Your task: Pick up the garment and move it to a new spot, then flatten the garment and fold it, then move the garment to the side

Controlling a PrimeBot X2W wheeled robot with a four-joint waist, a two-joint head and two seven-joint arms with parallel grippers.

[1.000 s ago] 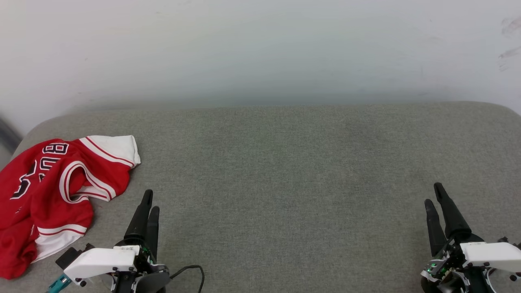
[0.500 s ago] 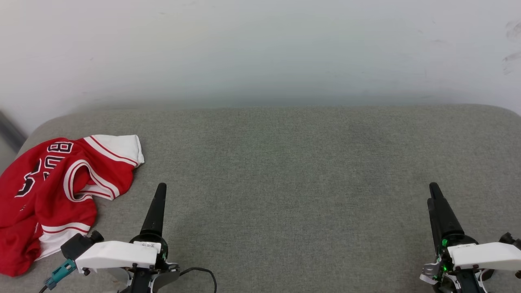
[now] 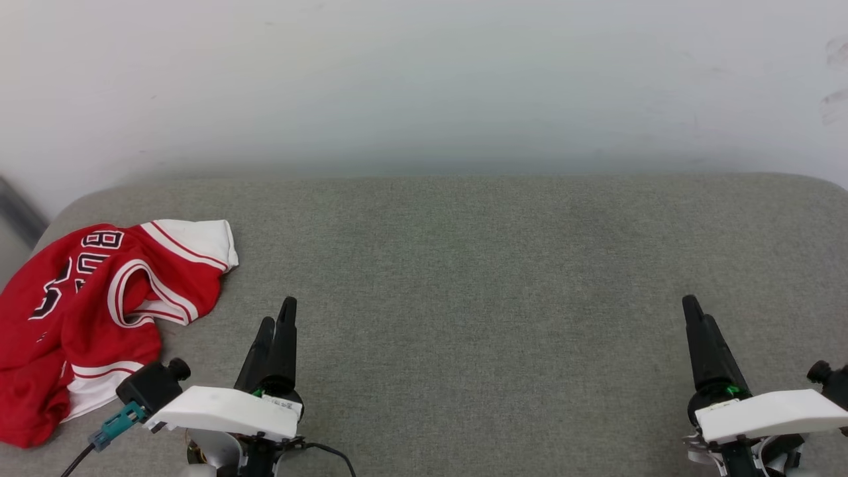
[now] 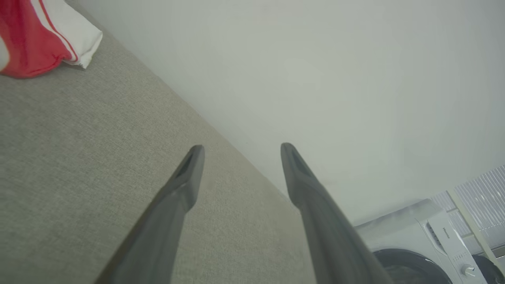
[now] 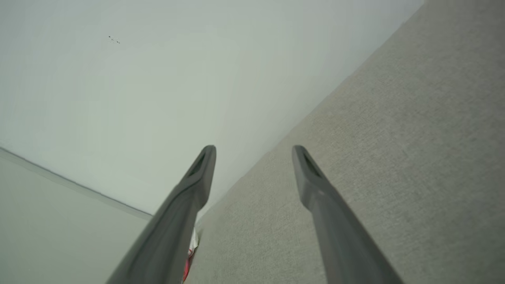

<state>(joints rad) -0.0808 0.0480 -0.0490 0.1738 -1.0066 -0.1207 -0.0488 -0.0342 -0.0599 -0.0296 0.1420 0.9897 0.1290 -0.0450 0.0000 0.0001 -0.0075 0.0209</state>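
Garment (image 3: 99,305) lay crumpled left of left jaws, ungrasped; left and right jaws stood wide, empty, presumably awaiting pickup.

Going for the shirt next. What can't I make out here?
Head view: the garment is cut by the left edge; its own folds hide most lettering.
Left wrist view: the top-left corner crops it.
Right wrist view: a finger of the right claw hides most of it.
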